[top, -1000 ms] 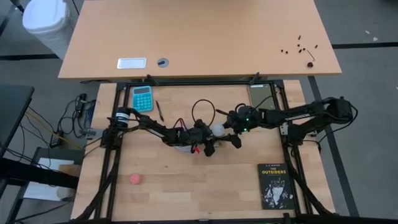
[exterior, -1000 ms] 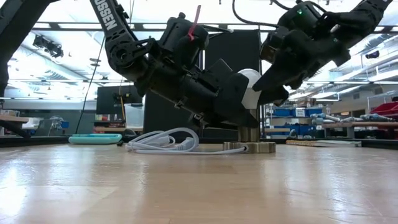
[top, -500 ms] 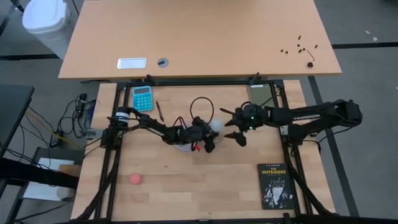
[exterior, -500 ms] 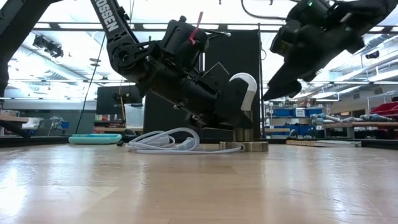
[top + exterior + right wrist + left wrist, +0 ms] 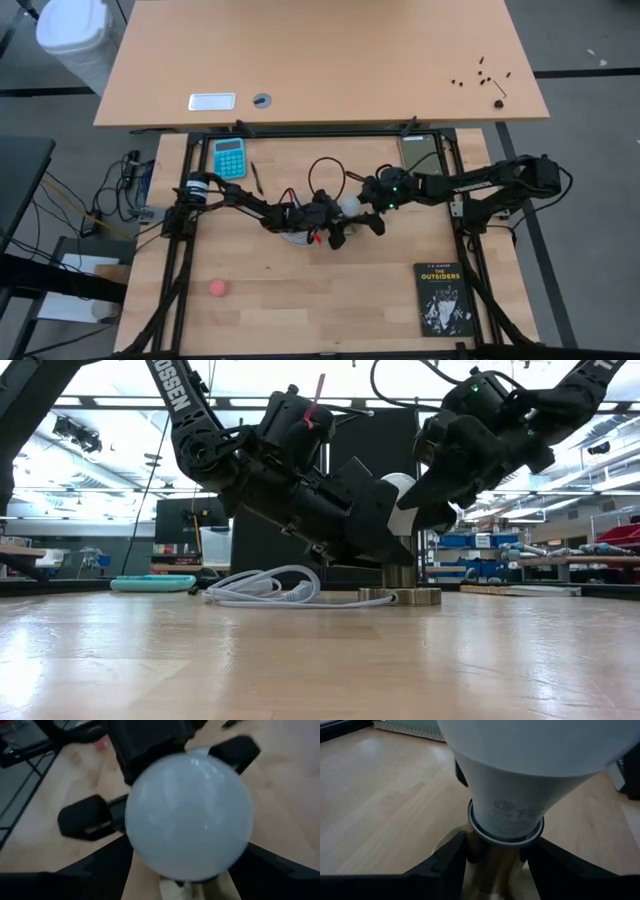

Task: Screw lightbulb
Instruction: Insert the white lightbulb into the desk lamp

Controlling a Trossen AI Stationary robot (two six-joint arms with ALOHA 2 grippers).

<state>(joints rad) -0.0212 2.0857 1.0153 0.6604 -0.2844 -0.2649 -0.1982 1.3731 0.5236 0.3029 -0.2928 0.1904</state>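
Observation:
The white lightbulb (image 5: 401,495) stands upright, its neck (image 5: 506,815) in a brass socket (image 5: 400,596) that rests on the table near its middle. The socket's white cord (image 5: 262,586) lies coiled to one side. My left gripper (image 5: 335,224) comes from the table's left, slanting down, and is shut on the socket just under the bulb. My right gripper (image 5: 361,208) comes from the right and stands open. Its fingers are on either side of the bulb's globe (image 5: 187,815). My left gripper pinches the socket's brass barrel (image 5: 495,866) between its two fingers, just below the bulb's neck. The fingers come slanting down from the table's left. The socket's flat base stays on the table. My right gripper has a finger (image 5: 102,865) on each side of the globe; whether they touch it I cannot tell.
A teal calculator (image 5: 229,157) and a pen (image 5: 256,177) lie at the far left. A black cable loop (image 5: 325,175) lies behind the bulb. A pink ball (image 5: 218,288) is at the near left and a black book (image 5: 443,298) at the near right.
My right gripper drew back from the bulb, up and toward the table's right. It then came back down, and its fingers stand around the globe again. Bulb, socket and left gripper stayed in place.

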